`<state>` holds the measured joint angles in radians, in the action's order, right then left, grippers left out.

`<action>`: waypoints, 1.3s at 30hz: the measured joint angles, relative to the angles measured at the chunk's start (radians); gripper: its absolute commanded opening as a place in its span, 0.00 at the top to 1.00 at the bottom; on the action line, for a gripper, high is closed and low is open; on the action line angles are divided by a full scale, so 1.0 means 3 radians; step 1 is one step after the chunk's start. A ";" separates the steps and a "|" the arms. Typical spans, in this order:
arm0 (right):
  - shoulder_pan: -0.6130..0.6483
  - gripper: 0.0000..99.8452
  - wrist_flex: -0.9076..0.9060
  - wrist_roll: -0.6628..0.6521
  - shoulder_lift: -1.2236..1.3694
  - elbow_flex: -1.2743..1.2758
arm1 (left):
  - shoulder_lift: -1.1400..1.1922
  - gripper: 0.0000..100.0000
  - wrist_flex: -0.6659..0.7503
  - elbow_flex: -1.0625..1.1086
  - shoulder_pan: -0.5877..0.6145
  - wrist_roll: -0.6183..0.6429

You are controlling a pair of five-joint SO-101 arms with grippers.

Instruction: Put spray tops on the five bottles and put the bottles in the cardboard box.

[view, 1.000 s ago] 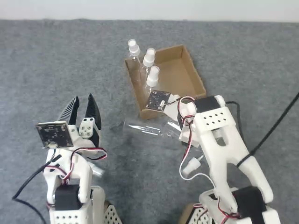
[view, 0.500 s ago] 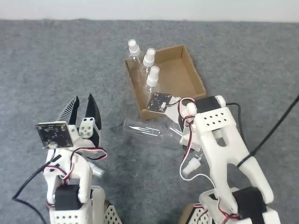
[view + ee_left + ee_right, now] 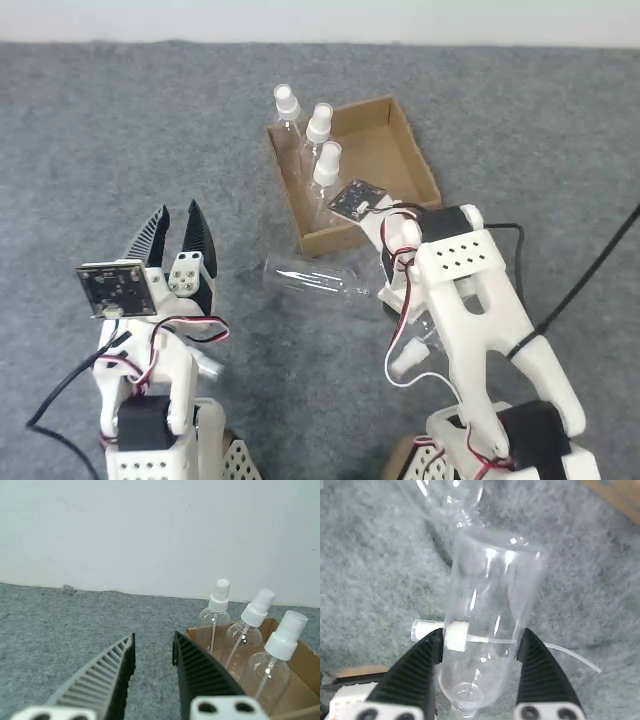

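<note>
Clear uncapped bottle (image 3: 492, 590) clamped in right gripper (image 3: 481, 640), low over grey table (image 3: 120, 130), near cardboard box (image 3: 420, 165). Left gripper (image 3: 153, 647) partly open, holding nothing, well apart.

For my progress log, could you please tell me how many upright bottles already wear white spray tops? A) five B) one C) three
C: three capped bottles stand in a row along the left side of the box.
</note>
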<state>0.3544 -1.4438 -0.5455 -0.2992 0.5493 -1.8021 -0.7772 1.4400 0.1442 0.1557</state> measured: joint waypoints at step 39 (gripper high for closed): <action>-0.0486 0.94 0.0184 0.1284 -0.0020 -0.0041 | 0.0000 0.89 0.0061 0.0072 0.0000 0.0000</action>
<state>0.2087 -1.3886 -0.1603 -0.3053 0.5370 -1.8021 -0.7587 1.4615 0.1442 0.1557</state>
